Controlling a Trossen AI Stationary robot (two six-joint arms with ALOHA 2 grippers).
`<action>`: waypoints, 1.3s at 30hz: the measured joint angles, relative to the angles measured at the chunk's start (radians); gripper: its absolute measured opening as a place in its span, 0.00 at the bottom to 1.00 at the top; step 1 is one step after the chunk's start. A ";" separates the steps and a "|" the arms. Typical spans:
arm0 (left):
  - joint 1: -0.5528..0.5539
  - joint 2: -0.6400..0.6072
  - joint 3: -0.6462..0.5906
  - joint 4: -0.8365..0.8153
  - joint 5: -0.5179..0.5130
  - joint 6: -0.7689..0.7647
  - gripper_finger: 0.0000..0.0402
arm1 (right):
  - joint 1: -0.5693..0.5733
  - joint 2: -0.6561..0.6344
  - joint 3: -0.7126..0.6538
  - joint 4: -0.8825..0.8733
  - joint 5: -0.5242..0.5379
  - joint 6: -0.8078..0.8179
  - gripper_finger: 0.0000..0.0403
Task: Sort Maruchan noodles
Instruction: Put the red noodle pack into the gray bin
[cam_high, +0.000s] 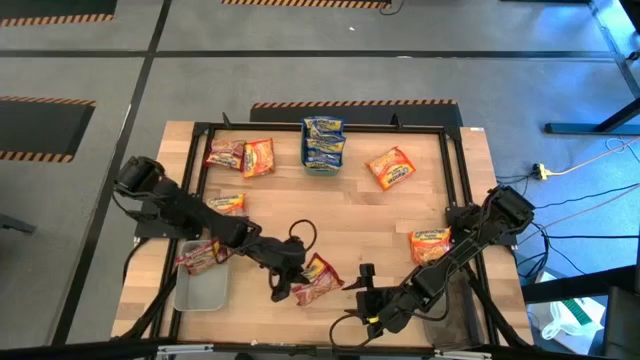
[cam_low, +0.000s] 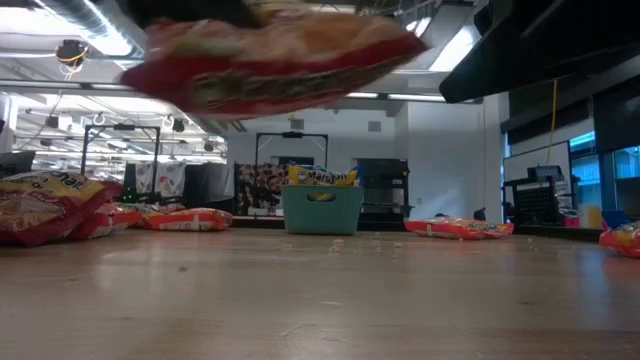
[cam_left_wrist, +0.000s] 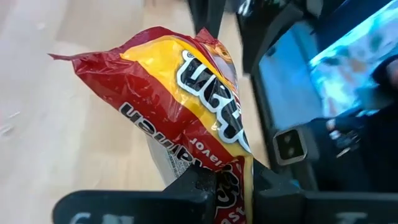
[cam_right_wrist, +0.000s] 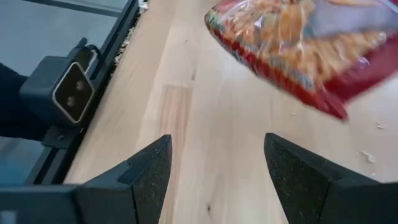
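Observation:
A red-and-yellow Maruchan noodle packet (cam_high: 320, 279) hangs above the table's near middle, with my left gripper (cam_high: 286, 289) shut on it. The low view shows it well clear of the wood (cam_low: 270, 55). My right gripper (cam_high: 366, 283) stands open just right of it, its fingers (cam_right_wrist: 149, 171) over bare wood with nothing between them. Blue-and-yellow packets stand in a teal bin (cam_high: 323, 160) at the far middle. Other packets lie flat at the far left (cam_high: 240, 156), far right (cam_high: 390, 167), left (cam_high: 226, 203) and right (cam_high: 430, 244). My left gripper pinches one end of the red-and-yellow packet (cam_left_wrist: 231, 180) between its two fingers (cam_left_wrist: 193, 186). The fingers slant down from the table's left. The crinkled packet sticks out forward past the fingertips, tilted, lifted clear of the table.
A grey tray (cam_high: 200, 292) sits at the near left with one red packet (cam_high: 203, 256) on its far rim. A black frame (cam_high: 455, 170) borders the wooden top. A small camera box (cam_right_wrist: 67, 93) is fixed at the near edge.

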 joint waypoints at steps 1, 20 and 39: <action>-0.011 -0.019 0.000 -0.033 -0.018 0.007 0.03 | 0.000 0.000 0.000 0.000 0.011 0.000 0.60; -0.214 -0.126 0.000 -0.341 -0.211 -0.041 0.03 | 0.000 0.000 0.000 0.001 0.060 -0.002 0.60; -0.416 -0.375 0.000 -0.813 -0.224 -0.425 0.03 | -0.073 0.000 0.000 0.001 0.027 -0.004 0.60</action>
